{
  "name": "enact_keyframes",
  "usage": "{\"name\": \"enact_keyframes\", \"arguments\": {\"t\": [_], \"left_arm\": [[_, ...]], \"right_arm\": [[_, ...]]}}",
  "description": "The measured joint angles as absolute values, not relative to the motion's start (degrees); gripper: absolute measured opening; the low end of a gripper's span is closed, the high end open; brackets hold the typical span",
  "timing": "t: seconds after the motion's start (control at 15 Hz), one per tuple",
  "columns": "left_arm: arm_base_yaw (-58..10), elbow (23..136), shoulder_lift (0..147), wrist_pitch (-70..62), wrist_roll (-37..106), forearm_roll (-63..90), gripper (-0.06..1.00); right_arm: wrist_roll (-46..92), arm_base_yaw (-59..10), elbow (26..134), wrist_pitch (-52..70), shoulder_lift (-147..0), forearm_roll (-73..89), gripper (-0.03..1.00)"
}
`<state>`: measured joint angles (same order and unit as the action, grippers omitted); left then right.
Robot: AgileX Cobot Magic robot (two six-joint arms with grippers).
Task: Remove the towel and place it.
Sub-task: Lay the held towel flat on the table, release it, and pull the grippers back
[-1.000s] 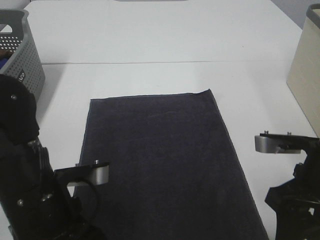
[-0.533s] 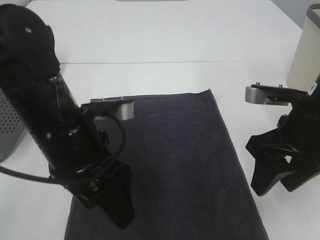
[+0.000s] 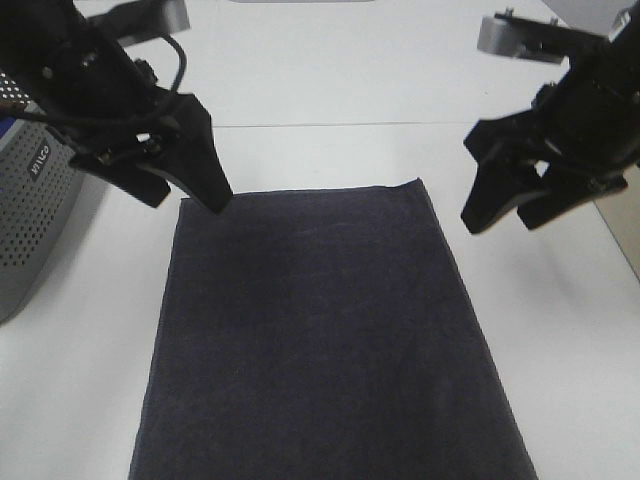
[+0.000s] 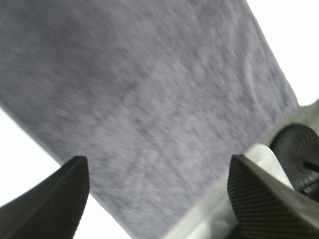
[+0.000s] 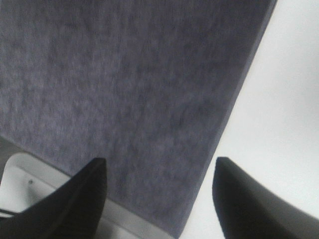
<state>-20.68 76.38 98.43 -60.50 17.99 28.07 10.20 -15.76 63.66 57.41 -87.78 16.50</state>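
Note:
The dark charcoal towel [image 3: 320, 335] lies flat and spread out on the white table, reaching from mid-table to the front edge. It fills most of the left wrist view [image 4: 144, 94] and the right wrist view [image 5: 124, 84]. My left gripper [image 3: 185, 190] is open and empty, raised just beyond the towel's far left corner. My right gripper [image 3: 505, 215] is open and empty, raised off the towel's far right corner. Neither touches the cloth.
A grey perforated basket [image 3: 35, 215] stands at the left edge of the table. A beige box [image 3: 625, 215] stands at the right edge. The white table [image 3: 330, 90] extends behind the towel, with a seam running across it.
Both arms have swung up and away from the table's front edge toward the towel's far corners. The towel has not moved.

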Motion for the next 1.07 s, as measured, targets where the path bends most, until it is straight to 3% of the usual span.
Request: {"name": "enact_keyframes", "arguments": {"t": [0.27, 0.47, 1.07], "left_arm": [[-17.13, 84.34, 102.50, -60.50, 17.88, 21.83, 0.73], [-17.13, 90.24, 109.61, -60.45, 13.64, 17.19, 0.82], [-10.94, 107.03, 131.44, -60.16, 9.17, 18.79, 0.84]], "right_arm": [[9.45, -14.44, 81.13, 60.79, -96.26, 14.61, 0.61], [9.34, -8.82, 93.74, 66.23, -106.05, 15.13, 0.61], [12.26, -6.99, 113.90, 69.44, -131.15, 13.87, 0.61]]}}
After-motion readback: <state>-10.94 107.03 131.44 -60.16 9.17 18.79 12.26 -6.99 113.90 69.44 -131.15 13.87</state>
